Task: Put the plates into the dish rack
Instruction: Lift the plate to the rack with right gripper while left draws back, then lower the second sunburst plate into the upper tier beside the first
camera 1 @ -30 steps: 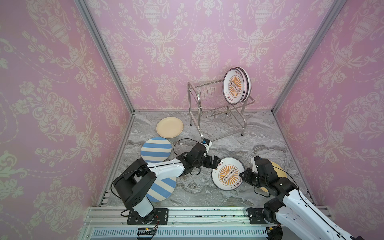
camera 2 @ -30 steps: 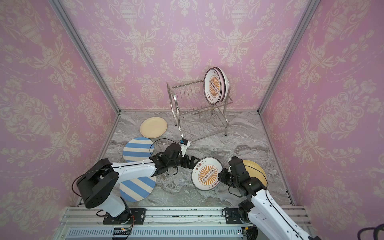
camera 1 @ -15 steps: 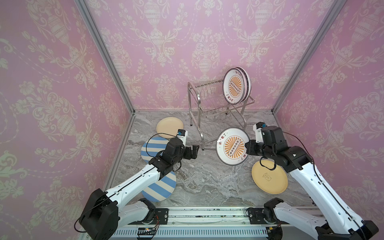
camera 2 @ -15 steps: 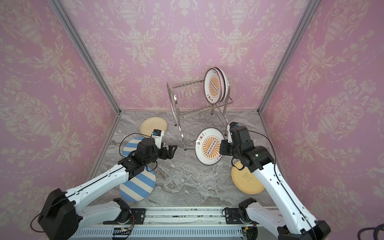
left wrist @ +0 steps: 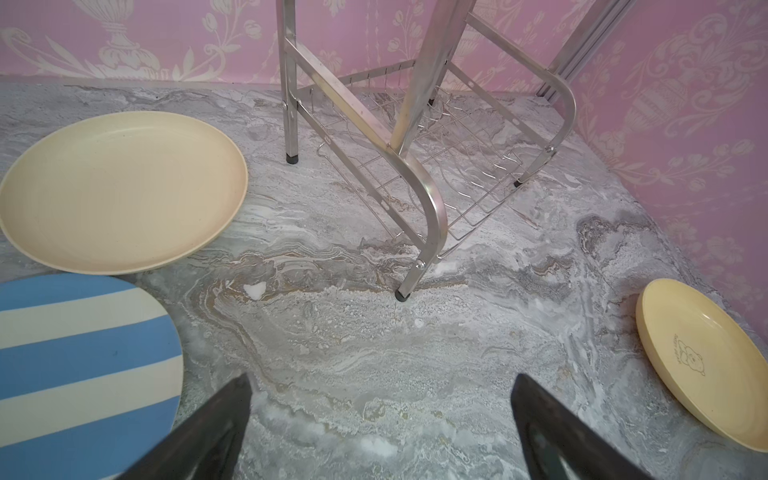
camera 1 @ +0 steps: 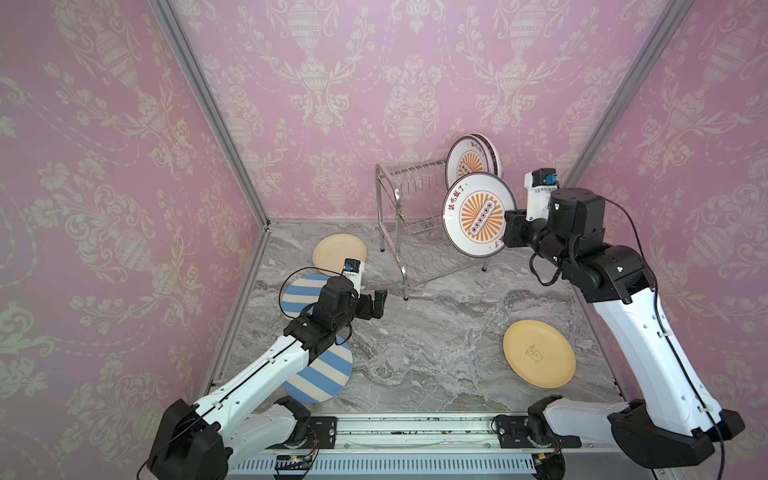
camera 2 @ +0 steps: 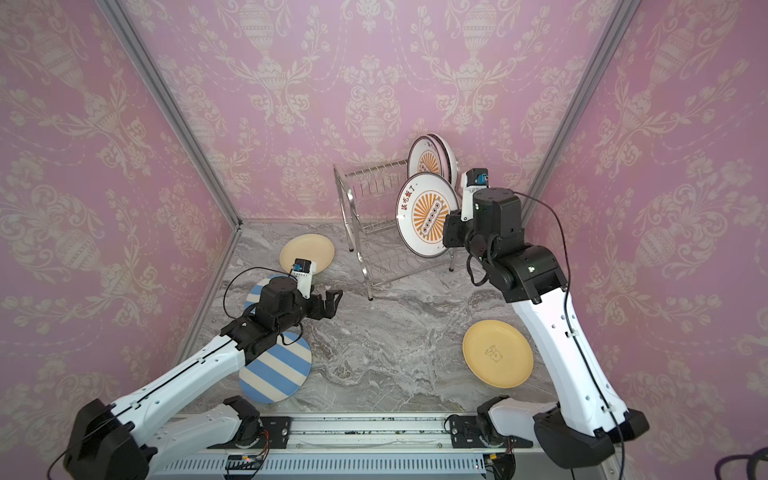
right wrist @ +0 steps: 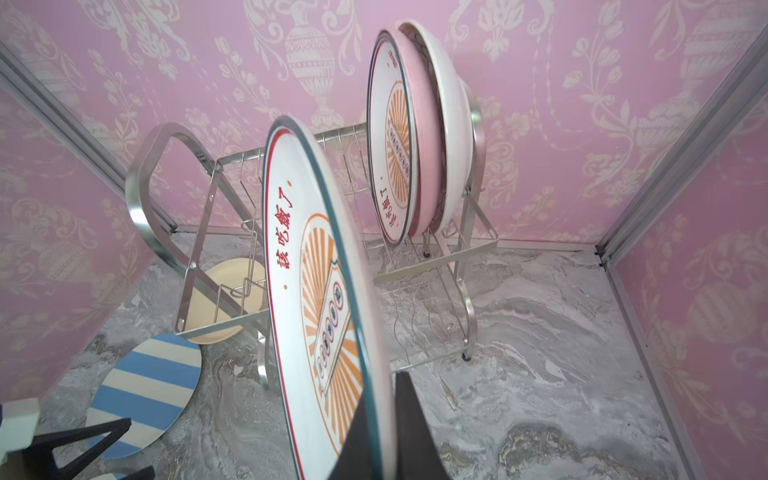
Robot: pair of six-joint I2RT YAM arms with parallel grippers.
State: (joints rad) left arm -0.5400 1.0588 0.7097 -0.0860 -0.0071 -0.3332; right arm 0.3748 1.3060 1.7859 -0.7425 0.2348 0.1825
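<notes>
My right gripper [camera 1: 509, 232] [right wrist: 384, 399] is shut on the rim of a white plate with an orange sunburst [camera 1: 478, 214] [camera 2: 428, 216] [right wrist: 316, 291]. It holds the plate on edge in the air, in front of the steel dish rack [camera 1: 388, 208] [camera 2: 347, 199] [right wrist: 141, 187]. At the right end of the rack's upper tier stand another sunburst plate [camera 1: 465, 160] [right wrist: 392, 158], a pink plate [right wrist: 428, 137] and a third plate [right wrist: 455, 116] behind them. My left gripper [camera 1: 376, 303] [camera 2: 332, 301] [left wrist: 380, 415] hangs open and empty over the marble, left of the rack.
On the marble lie a cream plate [camera 1: 338, 253] [left wrist: 120, 187] at the back left and two blue-striped plates [camera 1: 299, 291] [camera 1: 328, 374] partly under my left arm. Another cream plate [camera 1: 538, 353] [left wrist: 702, 361] lies at the front right. Pink walls close in on three sides.
My right arm has lifted the sunburst plate from table height up and back towards the rack. My left gripper has drawn away from that plate, to the left.
</notes>
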